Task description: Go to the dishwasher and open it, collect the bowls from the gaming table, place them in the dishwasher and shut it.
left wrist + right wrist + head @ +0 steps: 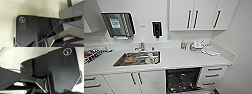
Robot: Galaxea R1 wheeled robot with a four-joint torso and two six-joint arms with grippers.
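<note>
**A:** Under the counter, right of the sink, the dishwasher looks open already, with its dark racks on show. So step one's done, I'd say?

**B:** Yeah, probably. No bowls to place against either claw though, and no gaming table around. Can't tell if the claws are spread or pinched.

**A:** Then collecting the bowls is what's left, which means finding that table first.

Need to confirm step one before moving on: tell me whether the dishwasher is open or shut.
Open. In the head view the dishwasher under the white counter shows its dark racked interior instead of a closed front.
</note>
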